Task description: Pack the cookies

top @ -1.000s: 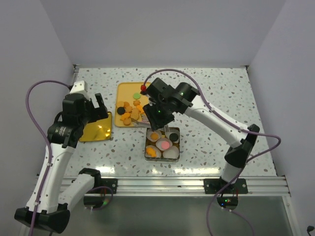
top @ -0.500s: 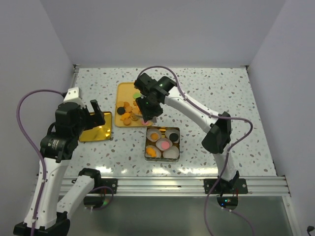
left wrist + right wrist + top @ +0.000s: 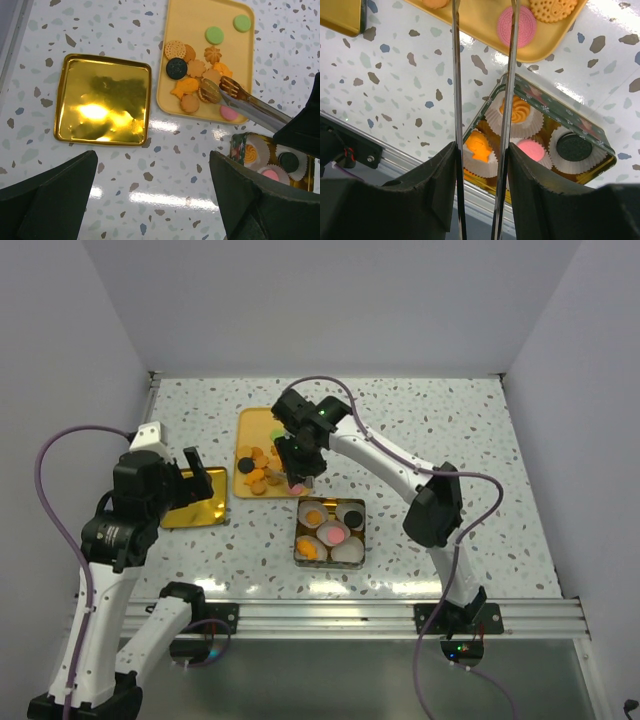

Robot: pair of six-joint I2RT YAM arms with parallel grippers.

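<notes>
The cookies lie heaped on a yellow tray; in the left wrist view they are mostly orange-brown, with one black, two green and one pink. My right gripper is shut on metal tongs. The tong tips rest at a round brown biscuit on the tray; I cannot tell whether they grip it. A green tin holds paper cups with orange, pink and black cookies. My left gripper is open and empty above the table.
A gold square lid lies left of the tray, under my left gripper. The tin stands just in front of the tray. White walls enclose the table, and a metal rail runs along its near edge.
My right gripper has moved with the tongs from above the tin back and left to the tray's cookies. My left arm has shifted slightly, still open.
</notes>
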